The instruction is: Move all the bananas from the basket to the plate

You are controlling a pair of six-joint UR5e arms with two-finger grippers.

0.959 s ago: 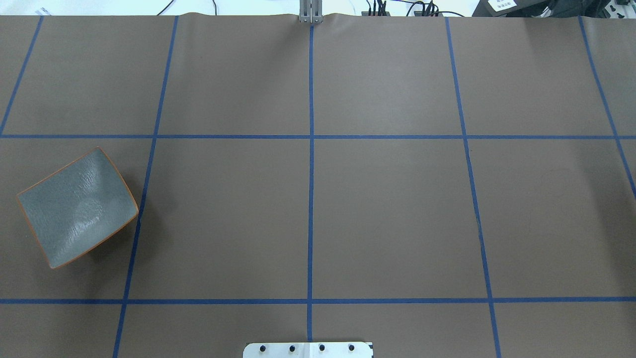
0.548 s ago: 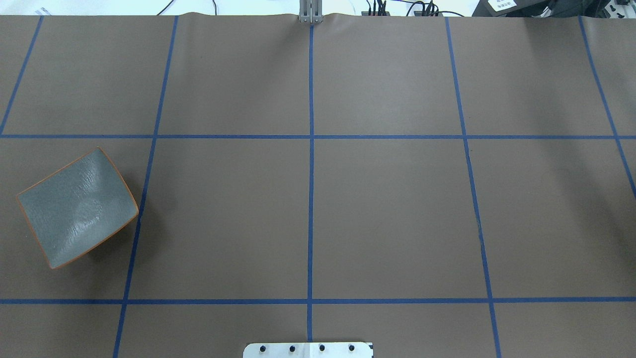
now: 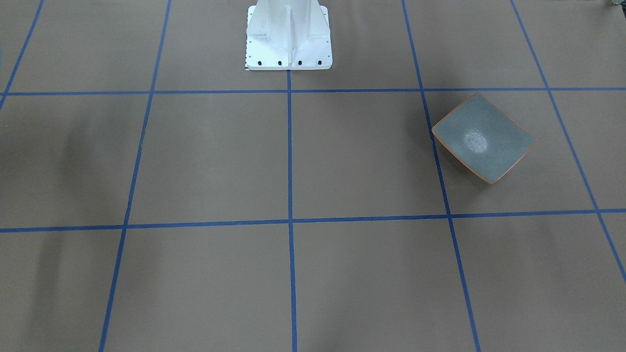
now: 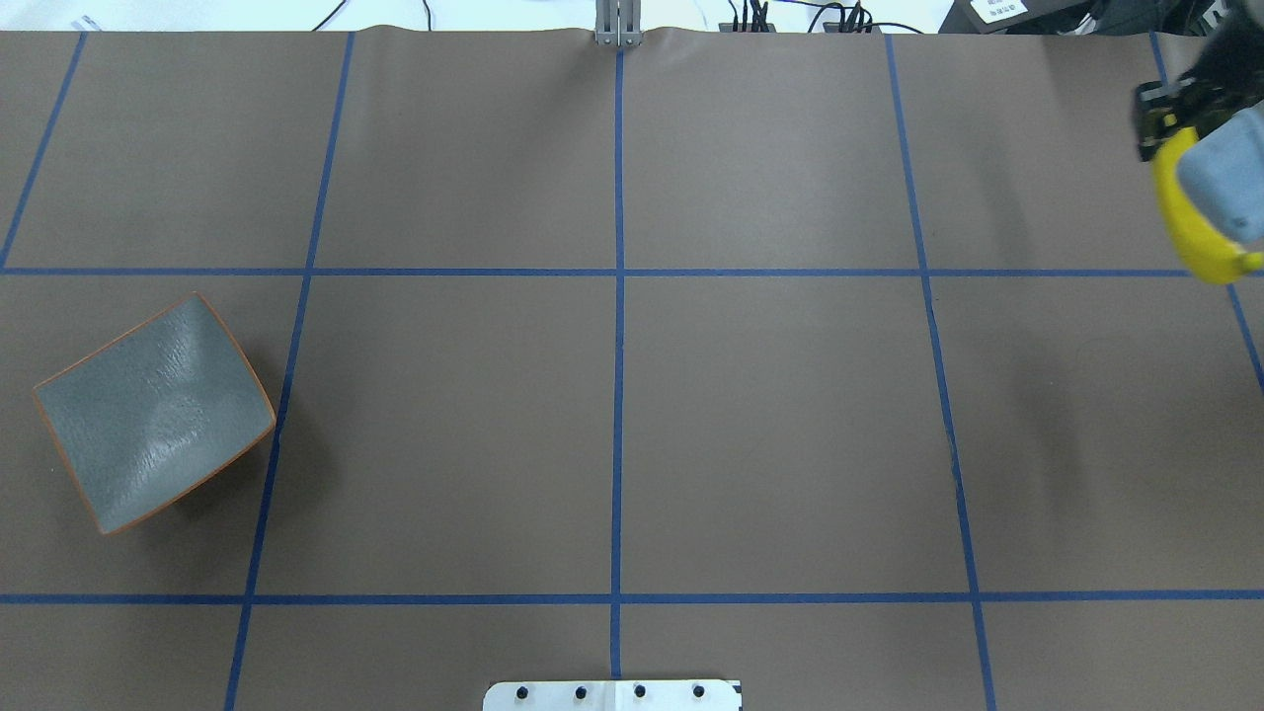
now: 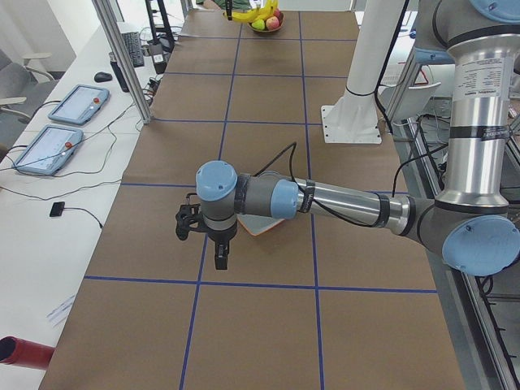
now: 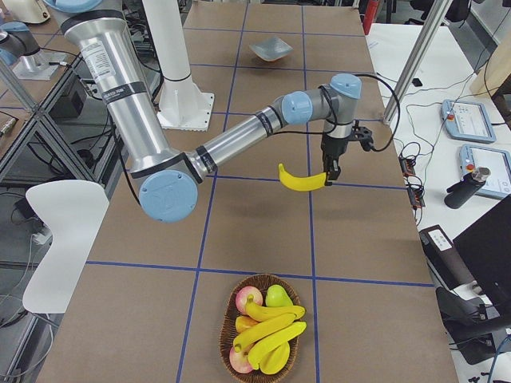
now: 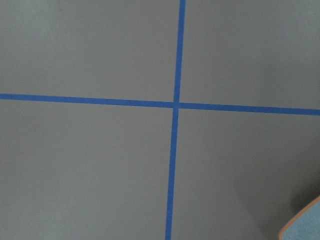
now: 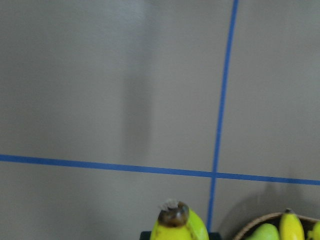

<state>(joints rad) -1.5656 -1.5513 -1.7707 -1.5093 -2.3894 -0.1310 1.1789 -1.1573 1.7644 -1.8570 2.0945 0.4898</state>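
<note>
One banana hangs pinched in the right gripper above the table, well apart from the wicker basket holding three more bananas. The grey-green plate lies near the left gripper, whose opening cannot be told.

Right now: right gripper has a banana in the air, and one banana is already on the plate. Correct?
Not quite. The plate has no banana on it; the overhead exterior view shows its surface bare. The rest stands: the right gripper has a banana in the air, which shows clearly in the exterior right view.
</note>
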